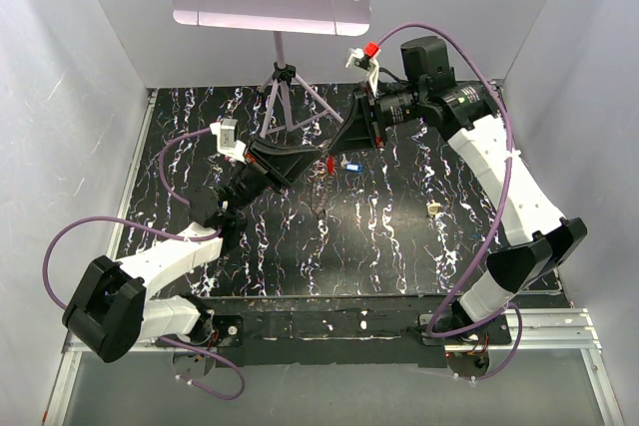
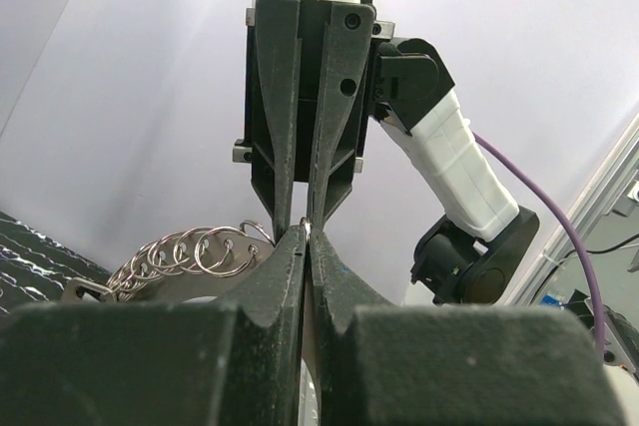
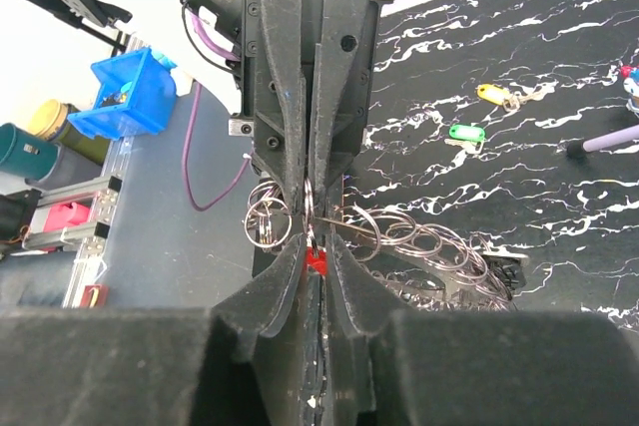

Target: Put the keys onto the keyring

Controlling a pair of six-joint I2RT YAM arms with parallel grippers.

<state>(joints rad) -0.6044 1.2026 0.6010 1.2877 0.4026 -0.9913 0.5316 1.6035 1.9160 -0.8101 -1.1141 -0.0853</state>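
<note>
**Item 1. Keyring** [image 3: 419, 241]. A thin grey metal hoop, its rim strung with small split rings.
- Location: lifted over the middle of the marbled table [image 1: 399, 246]. In the right wrist view its fringe fans out to 4 o'clock of my fingertips.
- Handling, as I judge it: light, stiff and slick, so it will likely pivot in a loose pinch. I would take it by the bare rim, flat across the pads, leaving one split ring free.
- Held by: my left claw [image 2: 305, 236], fingers together and clamped on that rim.

**Item 2. Red key** [image 3: 318, 262]. Tiny, with a plastic head.
- Held by: my right claw [image 3: 314, 246], fingers drawn in on it, tip to tip with the left claw.
- Handling: light and hard, and apt to twist or squirt out. Grip the head only.

**Item 3. Loose keys, on the table.**
- Blue key [image 1: 351, 165]: just at 3 o'clock of the claws.
- Cream key [image 1: 433, 209]: farther out, at 4 o'clock.
- Yellow key [image 3: 489, 94] and green key [image 3: 461, 132]: near each other, at 2 o'clock in the right wrist view.
- Handling: same as the red key, pinched across the plastic head.
</note>
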